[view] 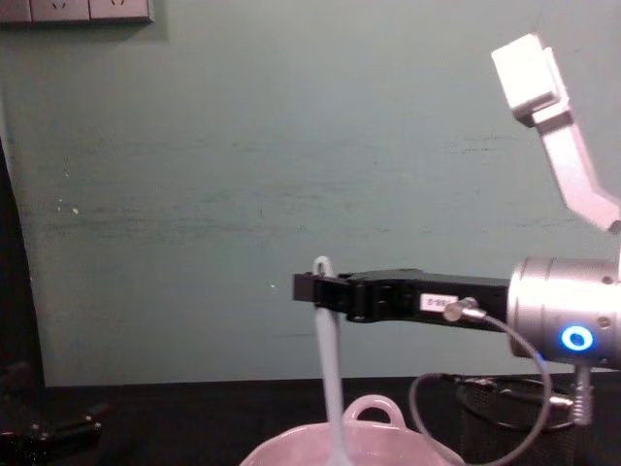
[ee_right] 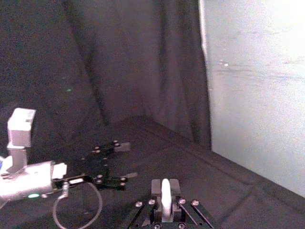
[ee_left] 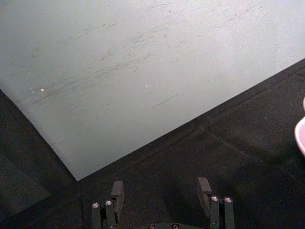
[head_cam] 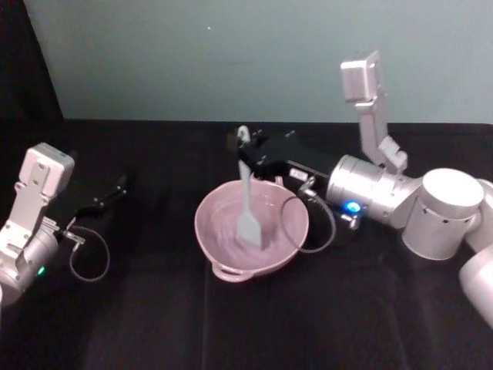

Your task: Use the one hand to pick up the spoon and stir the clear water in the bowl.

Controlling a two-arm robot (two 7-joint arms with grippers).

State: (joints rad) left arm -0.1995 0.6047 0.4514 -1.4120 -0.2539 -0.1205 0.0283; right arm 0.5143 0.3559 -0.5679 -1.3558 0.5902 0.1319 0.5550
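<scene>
The spoon (head_cam: 247, 199) stands almost upright in the bowl (head_cam: 202, 225). Its flat blade is down in the clear water (head_cam: 227, 227), a little toward 3 o'clock of the bowl's middle, and its handle rises toward 12 o'clock. It looks like a light, stiff, smooth piece of plastic. A thin, slick handle like that could twist or slide in a narrow pinch, I'd say. The hold is right at the top end, close to the small hole, so there is a long lever below it. That gives plenty of reach for stirring, but any knock of the blade against the wall would pry hard at the grip. A hold lower down the handle would be steadier.

The bowl seems heavy enough to stay put against water drag, though it looks breakable and might shift on the black tablecloth (head_cam: 154, 324) if pushed. Its loop handle sits at 6 o'clock. The water is shallow-looking and hard to make out, and quick strokes could slop it over the rim.

The right gripper (head_cam: 245, 150) reaches in from 3 o'clock, level above the far rim, with its fingers pinched on the spoon's top. The left gripper (head_cam: 115, 189) rests well off at 9 o'clock, its fingers spread and holding nothing.
</scene>
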